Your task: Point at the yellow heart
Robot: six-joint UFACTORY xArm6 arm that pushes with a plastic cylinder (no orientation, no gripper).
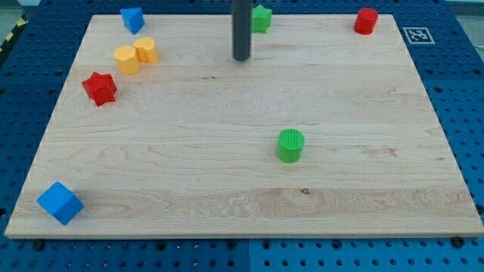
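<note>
Two yellow blocks touch each other near the view's top left. The yellow heart (146, 50) has a lobed top. The other yellow block (127, 59), just left and below it, looks six-sided. My tip (241, 58) moves low over the wooden board (227, 189) near the top middle. It is well to the right of the yellow heart and touches no block. The dark rod rises out of the view's top.
A blue block (132, 20) lies at the top left, a red star (99, 88) below the yellow pair, and a blue cube (60, 202) at the bottom left. A green star (261, 18) lies just right of the rod, a red cylinder (366, 20) at the top right, a green cylinder (290, 145) right of centre.
</note>
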